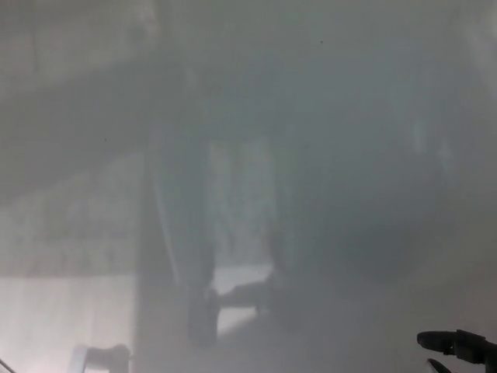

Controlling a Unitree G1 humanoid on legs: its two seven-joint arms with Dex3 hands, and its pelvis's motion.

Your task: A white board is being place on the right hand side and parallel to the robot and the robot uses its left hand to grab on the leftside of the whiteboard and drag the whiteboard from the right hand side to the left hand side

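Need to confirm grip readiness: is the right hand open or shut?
Cannot tell. Only dark fingertips of the right hand show at the whiteboard's lower right corner.

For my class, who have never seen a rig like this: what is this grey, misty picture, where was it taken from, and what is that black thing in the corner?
The picture comes from a camera on a humanoid robot's head. Nearly all of it is the glossy whiteboard, close up, showing only dim, blurred reflections. The black shape at the bottom right is part of the right robot hand, its fingers apart and holding nothing. The left robot hand does not show.
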